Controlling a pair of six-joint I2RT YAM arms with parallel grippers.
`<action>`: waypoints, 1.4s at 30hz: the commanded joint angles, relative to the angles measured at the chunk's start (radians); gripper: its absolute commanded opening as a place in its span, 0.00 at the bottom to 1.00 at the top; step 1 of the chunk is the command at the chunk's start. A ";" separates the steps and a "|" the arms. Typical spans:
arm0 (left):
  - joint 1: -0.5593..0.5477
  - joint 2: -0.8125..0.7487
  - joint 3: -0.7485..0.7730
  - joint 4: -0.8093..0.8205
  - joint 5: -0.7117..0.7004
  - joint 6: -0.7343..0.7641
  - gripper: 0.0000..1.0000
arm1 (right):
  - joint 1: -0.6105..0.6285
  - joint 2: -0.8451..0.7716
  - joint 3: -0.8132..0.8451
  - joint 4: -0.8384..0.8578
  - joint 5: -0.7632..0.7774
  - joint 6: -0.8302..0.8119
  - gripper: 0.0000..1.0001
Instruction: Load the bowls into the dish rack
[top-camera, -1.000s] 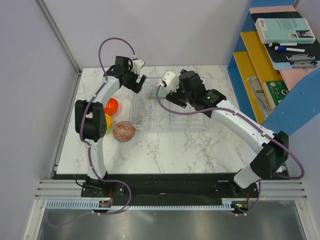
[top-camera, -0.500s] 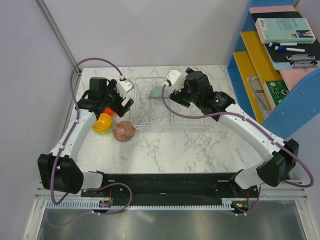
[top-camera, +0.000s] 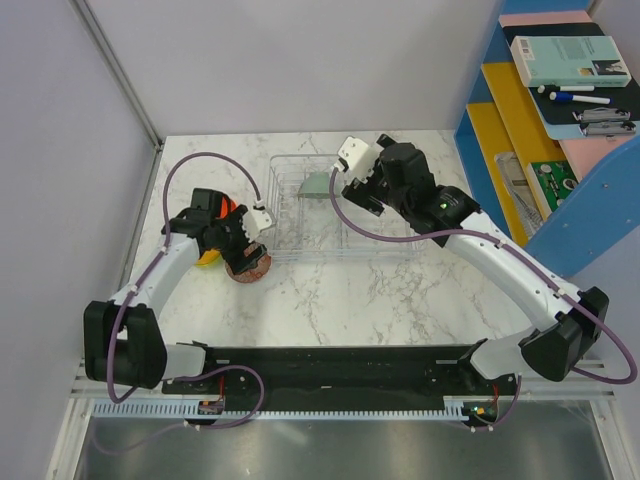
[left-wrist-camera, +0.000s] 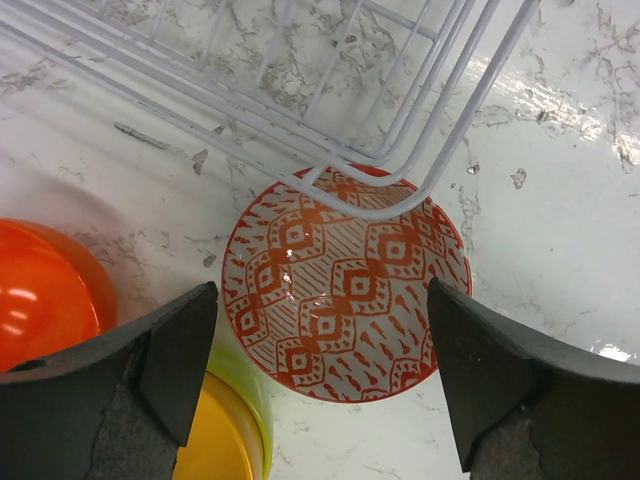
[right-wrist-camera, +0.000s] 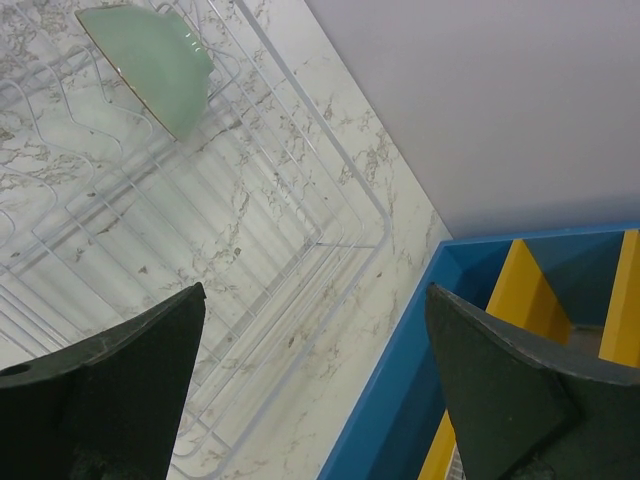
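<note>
We see the marble bench (top-camera: 400, 290) carrying the clear rack (top-camera: 380, 240), with the grey-green bowl (right-wrist-camera: 150, 60) tilted on edge in its far left part. Our right tool (right-wrist-camera: 315, 290) hangs wide open over the rack, empty. Our left tool (left-wrist-camera: 320, 295) gapes wide above the patterned bowl (left-wrist-camera: 345, 290) at the rack's near left corner, beside the red-orange bowl (left-wrist-camera: 40, 290) and the yellow bowl (left-wrist-camera: 215, 440).

The white marble bench (top-camera: 380, 290) carries a clear dish rack (top-camera: 310, 250). By its near-left corner sit a patterned bowl (left-wrist-camera: 345, 295), a red-orange bowl (left-wrist-camera: 45, 290) and a yellow bowl (left-wrist-camera: 220, 440), close together.
</note>
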 joint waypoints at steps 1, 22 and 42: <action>0.010 0.027 -0.009 0.016 0.041 0.104 0.90 | -0.005 -0.027 -0.011 0.026 -0.006 0.025 0.98; 0.087 0.239 0.022 0.147 -0.014 0.132 0.88 | -0.005 0.020 0.018 0.008 -0.030 0.036 0.97; 0.092 0.225 0.064 0.089 -0.009 0.127 0.02 | -0.005 0.043 0.056 -0.009 -0.035 0.048 0.98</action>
